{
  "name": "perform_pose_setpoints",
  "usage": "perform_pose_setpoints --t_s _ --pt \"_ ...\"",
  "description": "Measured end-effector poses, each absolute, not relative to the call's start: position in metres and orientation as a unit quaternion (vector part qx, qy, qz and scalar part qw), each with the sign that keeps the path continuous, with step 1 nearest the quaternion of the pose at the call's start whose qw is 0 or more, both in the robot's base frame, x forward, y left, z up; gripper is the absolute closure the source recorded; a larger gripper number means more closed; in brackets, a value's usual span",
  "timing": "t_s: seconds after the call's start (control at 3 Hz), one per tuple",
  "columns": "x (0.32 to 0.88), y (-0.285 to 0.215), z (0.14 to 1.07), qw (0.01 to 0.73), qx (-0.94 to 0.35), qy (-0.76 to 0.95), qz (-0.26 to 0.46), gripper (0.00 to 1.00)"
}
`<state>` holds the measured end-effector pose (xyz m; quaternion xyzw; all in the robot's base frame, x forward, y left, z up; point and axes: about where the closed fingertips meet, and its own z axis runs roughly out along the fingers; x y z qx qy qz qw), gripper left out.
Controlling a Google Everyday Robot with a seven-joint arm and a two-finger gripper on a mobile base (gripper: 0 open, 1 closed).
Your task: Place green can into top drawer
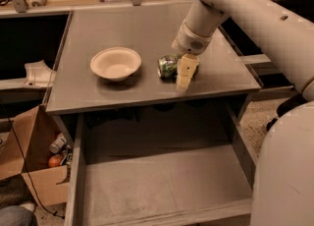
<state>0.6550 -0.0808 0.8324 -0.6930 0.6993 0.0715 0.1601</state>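
Gripper (184, 74) low on grey surface (147, 28), against green can (168, 66); whether it grips, cannot tell. Cream bowl (116, 63) left of can; open top drawer (162, 185) below.
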Motion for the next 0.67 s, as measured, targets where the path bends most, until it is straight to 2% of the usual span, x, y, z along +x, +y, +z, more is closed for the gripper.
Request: perform_pose_setpoints --t_s 0.67 --pt "0.6550 -0.0808 0.8324 0.160 -0.693 0.699 0.072 0.43"
